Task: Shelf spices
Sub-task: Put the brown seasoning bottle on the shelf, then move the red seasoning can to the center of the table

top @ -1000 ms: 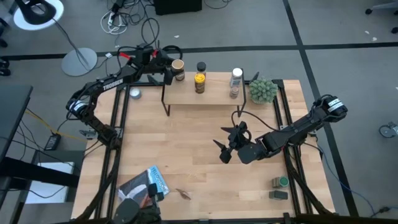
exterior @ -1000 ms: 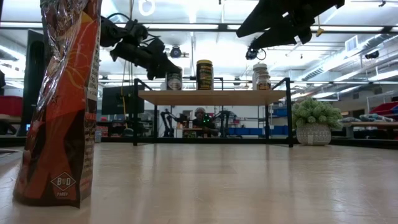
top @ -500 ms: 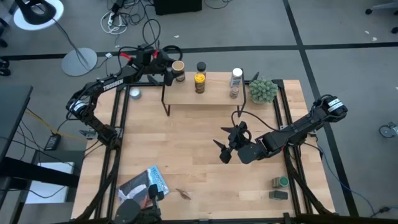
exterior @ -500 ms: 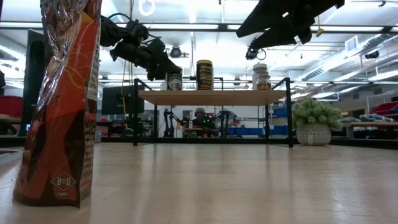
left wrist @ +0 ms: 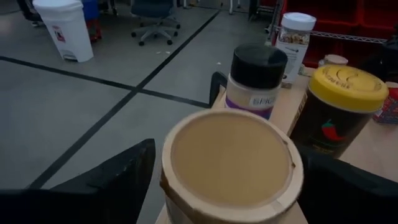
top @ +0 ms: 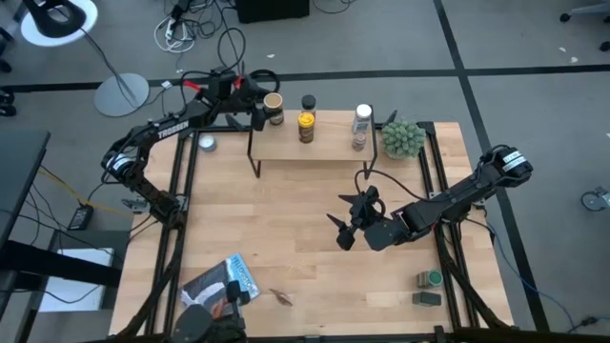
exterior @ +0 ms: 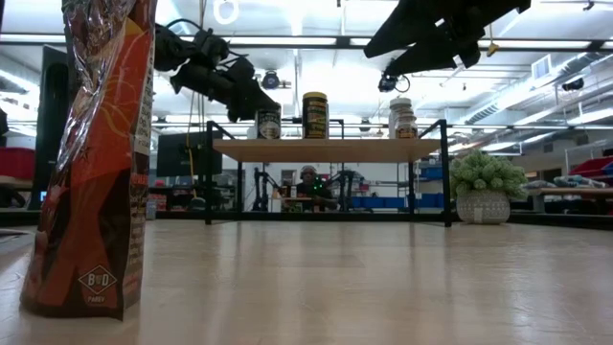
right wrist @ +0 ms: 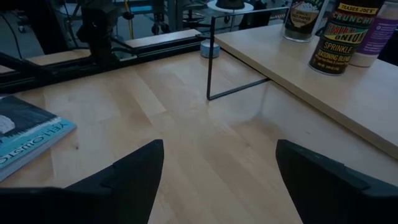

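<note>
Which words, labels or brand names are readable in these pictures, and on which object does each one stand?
"TRADER JOE'S", "CRUNCH", "SPRINKLE SEASONING BLEND": yellow-lidded jar on the shelf.
"SPIC", cut off: black-lidded jar.
"B D" in a diamond: red bag; the word under it is too small.
"YELLO", upside down and cut off: blue book.
"TROSSEN": left arm.
Other labels: unreadable.

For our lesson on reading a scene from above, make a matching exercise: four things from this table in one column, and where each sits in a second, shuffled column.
Things:
1. tan-lidded jar
2. white-capped bottle
3. potted plant
4. green tin

Places:
A. on the tabletop, just off the shelf's right end
B. shelf's left end, between the left gripper's fingers
C. tabletop's near right corner
D. shelf's right end

Pairs: 1-B, 2-D, 3-A, 4-C
</note>
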### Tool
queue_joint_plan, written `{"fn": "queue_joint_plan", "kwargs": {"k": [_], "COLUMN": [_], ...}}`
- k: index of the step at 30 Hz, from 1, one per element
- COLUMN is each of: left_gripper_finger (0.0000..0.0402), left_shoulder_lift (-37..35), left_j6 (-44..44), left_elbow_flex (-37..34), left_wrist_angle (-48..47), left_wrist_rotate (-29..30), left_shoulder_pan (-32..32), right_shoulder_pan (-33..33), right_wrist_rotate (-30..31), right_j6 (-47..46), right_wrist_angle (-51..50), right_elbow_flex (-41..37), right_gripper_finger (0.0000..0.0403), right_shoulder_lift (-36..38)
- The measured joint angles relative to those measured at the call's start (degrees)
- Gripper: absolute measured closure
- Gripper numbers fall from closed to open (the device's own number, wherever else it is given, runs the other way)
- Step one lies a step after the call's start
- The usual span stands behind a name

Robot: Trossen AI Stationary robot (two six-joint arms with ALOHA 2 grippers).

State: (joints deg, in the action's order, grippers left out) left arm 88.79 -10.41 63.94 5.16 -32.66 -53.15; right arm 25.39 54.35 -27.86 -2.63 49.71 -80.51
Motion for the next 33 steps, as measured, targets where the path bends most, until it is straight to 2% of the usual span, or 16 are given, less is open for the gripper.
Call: {"fn": "queue_joint_plan", "kwargs": {"k": [18,22,25,27,33], "left_gripper_finger": [0.0053,0.0053,0.0053,0.0053,0.0053], "left_shoulder_lift": [0.0,0.0,0.0,0.01,0.0], "left_j6": [0.39,4.84,11.69,13.57,15.23], "left_elbow_flex": [7.16,8.93,10.25,10.93,12.15], "left_wrist_angle": [-0.34,-0.45,-0.85,-1.72,-3.28], "left_wrist_rotate": [0.07,0.08,0.02,-1.72,-13.85], "left_shoulder_pan": [0.0,0.0,-0.02,-0.02,0.25], "right_shoulder_pan": [0.0,0.0,0.0,0.0,-0.02], "right_wrist_rotate": [0.02,0.02,0.02,0.02,0.02], "right_j6": [-0.13,-0.09,-0.07,0.11,0.78], "right_wrist_angle": [0.04,0.02,0.02,0.04,0.04], "right_elbow_flex": [0.0,0.0,0.0,0.0,0.0], "right_gripper_finger": [0.0095,0.0095,0.0096,0.0096,0.0096], "right_shoulder_lift": [0.0,0.0,0.0,0.0,0.0]}}
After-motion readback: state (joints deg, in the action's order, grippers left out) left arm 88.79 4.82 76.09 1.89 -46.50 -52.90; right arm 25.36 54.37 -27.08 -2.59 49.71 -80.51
